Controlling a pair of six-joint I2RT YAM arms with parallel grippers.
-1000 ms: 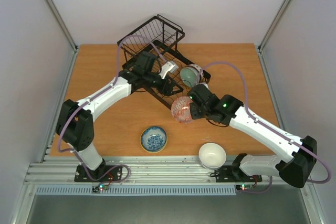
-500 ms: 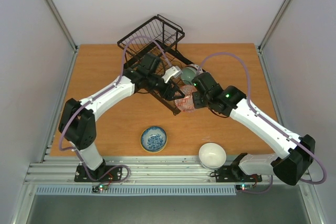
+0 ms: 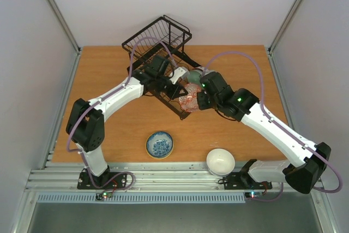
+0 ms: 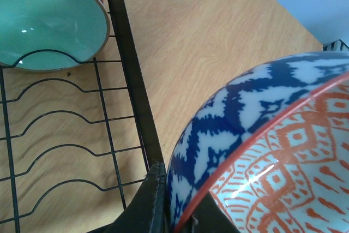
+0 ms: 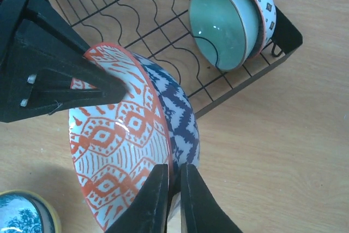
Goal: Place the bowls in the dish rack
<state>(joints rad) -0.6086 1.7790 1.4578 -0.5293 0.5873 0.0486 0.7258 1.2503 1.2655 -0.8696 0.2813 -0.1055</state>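
my left fingers [image 4: 155, 197] and my right fingers [image 5: 158, 189] both clamped on the red-patterned bowl [image 5: 120, 151] rim, centre frame, at the dish rack [image 4: 131, 64] edge, green bowl [image 5: 218, 23] racked upper right

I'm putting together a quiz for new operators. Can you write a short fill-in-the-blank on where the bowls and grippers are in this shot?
1. The pale green bowl stands on edge inside the ___.
2. The left gripper and right gripper both pinch the ___ of the orange-red patterned bowl.
3. The blue-and-white bowl sits nearer the ___ arm's base than the plain white bowl does.
Missing words: dish rack; rim; left.
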